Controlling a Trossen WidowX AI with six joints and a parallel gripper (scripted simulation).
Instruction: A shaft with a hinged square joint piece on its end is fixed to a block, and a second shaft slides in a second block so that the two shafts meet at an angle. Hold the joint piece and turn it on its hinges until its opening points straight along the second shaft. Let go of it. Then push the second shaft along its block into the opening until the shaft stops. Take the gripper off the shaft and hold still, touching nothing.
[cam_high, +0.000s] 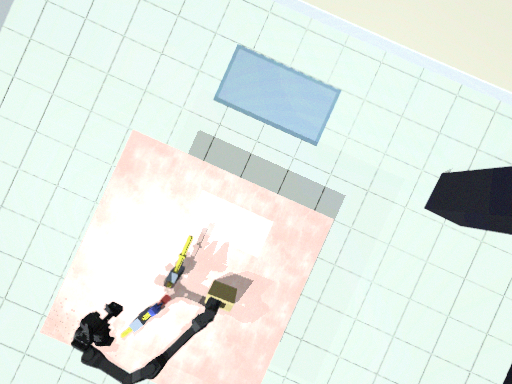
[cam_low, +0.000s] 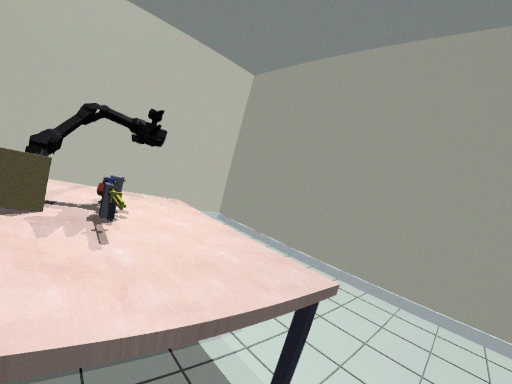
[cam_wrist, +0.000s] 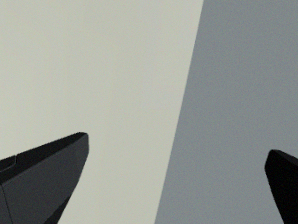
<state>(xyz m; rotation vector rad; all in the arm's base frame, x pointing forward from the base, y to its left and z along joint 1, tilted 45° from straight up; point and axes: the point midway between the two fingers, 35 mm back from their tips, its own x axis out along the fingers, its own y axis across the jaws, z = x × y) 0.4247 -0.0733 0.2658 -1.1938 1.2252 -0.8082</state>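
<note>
The first block (cam_high: 136, 324) bears a shaft with a yellow end (cam_high: 126, 333), a blue part (cam_high: 156, 308) and a red square joint piece (cam_high: 165, 299) (cam_low: 101, 188) at its tip. The joint piece looks roughly in line with its own shaft, at an angle to the second shaft; its exact turn is too small to tell. The long yellow second shaft (cam_high: 185, 251) (cam_low: 118, 198) runs through the grey-blue second block (cam_high: 173, 277) (cam_low: 106, 201), with a gap between it and the joint piece. My gripper (cam_wrist: 178, 151) (cam_low: 162, 137) is open and empty, high above the table and away from both blocks.
The arm's base stands on a brown box (cam_high: 222, 292) (cam_low: 24, 180) on the pink table (cam_high: 300, 240) (cam_low: 200, 280), beside the blocks. The arm bends around the first block's side. The wrist view shows only wall and ceiling beyond the fingers. A blue rectangle (cam_high: 280, 95) lies beyond the table.
</note>
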